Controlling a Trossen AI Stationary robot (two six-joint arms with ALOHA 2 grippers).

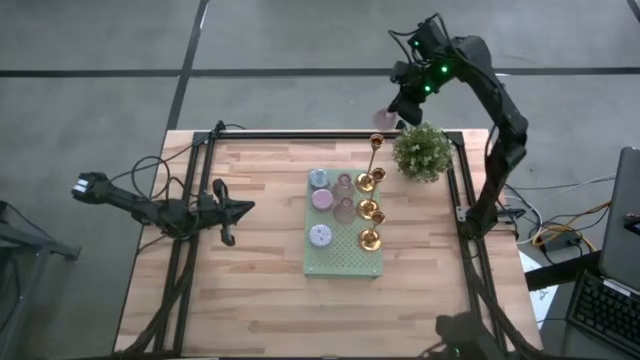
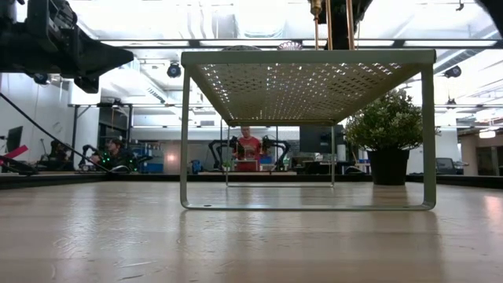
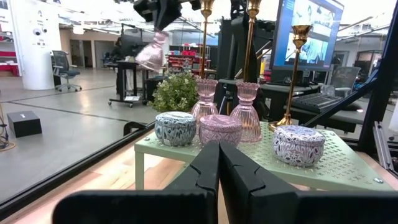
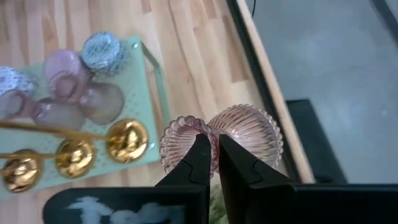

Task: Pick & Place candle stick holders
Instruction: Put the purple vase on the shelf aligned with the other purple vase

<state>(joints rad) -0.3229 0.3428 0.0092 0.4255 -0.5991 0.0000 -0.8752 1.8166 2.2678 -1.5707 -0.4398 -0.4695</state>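
Carrying a pink glass holder [image 4: 221, 140] pinched by its narrow waist above the table's far edge, right gripper [image 4: 211, 149] risks it slipping out and shattering; left gripper [image 1: 228, 210], fingers closed and empty, waits beside the green stand.

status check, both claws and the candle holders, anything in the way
Right claw shut on pink glass holder, high past the table's far edge. Left claw shut, empty, waiting left of the green stand. Potted plant sits below the carry path.
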